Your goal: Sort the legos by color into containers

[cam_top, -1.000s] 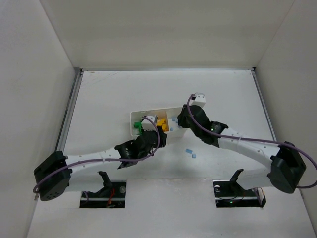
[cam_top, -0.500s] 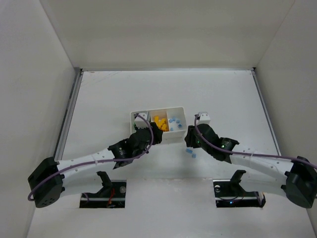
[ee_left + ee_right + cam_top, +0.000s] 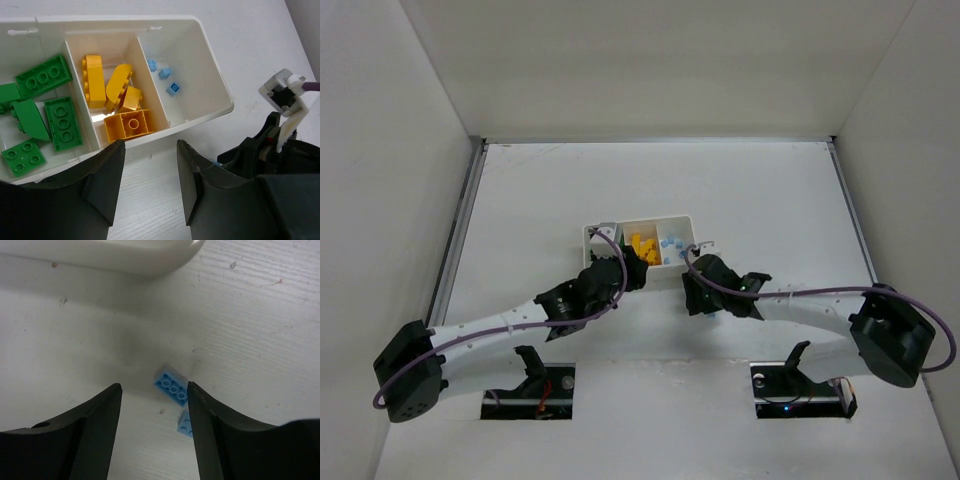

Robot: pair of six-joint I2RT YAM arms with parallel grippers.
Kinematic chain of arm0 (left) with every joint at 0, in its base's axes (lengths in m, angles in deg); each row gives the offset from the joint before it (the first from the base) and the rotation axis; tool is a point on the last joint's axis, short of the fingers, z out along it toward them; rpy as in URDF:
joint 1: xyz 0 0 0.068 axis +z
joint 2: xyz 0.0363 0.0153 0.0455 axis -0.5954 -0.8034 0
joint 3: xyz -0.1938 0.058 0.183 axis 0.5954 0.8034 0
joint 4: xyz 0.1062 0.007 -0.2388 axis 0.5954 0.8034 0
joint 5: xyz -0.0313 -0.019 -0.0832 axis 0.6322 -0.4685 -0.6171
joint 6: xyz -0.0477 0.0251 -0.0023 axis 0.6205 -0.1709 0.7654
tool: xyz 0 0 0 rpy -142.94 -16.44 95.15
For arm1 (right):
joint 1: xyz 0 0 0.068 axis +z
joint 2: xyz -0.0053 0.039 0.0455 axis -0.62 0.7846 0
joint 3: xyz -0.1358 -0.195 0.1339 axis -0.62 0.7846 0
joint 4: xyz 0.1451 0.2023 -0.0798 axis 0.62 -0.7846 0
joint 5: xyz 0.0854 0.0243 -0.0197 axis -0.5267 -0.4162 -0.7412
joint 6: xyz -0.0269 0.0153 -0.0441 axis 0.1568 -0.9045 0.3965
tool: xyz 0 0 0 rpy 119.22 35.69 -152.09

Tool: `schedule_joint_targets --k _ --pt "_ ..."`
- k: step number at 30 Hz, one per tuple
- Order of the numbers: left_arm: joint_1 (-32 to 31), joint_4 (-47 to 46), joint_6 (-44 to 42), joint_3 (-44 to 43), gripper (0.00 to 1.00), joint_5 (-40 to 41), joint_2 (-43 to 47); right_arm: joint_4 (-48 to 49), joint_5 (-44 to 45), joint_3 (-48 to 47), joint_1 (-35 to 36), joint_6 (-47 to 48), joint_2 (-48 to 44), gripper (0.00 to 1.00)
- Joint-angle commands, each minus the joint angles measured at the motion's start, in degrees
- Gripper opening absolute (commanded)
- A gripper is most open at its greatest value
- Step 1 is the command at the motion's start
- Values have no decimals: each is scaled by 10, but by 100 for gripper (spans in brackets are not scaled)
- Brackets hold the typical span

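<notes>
Loose bricks in the middle of the worktop (image 3: 770, 200).
Over two blue bricks (image 3: 171, 389) just on the near-edge side of the tray (image 3: 220, 97), the right pincer (image 3: 154, 386), spread apart; by the tray's rim, the left pincer (image 3: 149, 147), spread and empty.

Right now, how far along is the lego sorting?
Done: green bricks fill the tray's left compartment, yellow-orange bricks the middle, three tiny light-blue bricks the right. In hand: nothing; the right gripper hangs open over a light-blue plate on the table. Left: that plate and a second blue piece beside it.
</notes>
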Motion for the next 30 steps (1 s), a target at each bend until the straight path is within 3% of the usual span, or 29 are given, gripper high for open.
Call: schedule_joint_targets --k 1,14,22,30 --pt "5 -5 -13 -6 43 -2 15 -7 -14 -24 3 6 11 61" --pt "16 -4 -27 0 43 -4 47 -42 18 -40 21 -24 50 46" --pt "17 0 -27 1 43 -4 55 -118 93 -62 66 -91 68 47" --pt "13 0 -27 3 43 -4 53 -121 99 -50 84 -134 50 48"
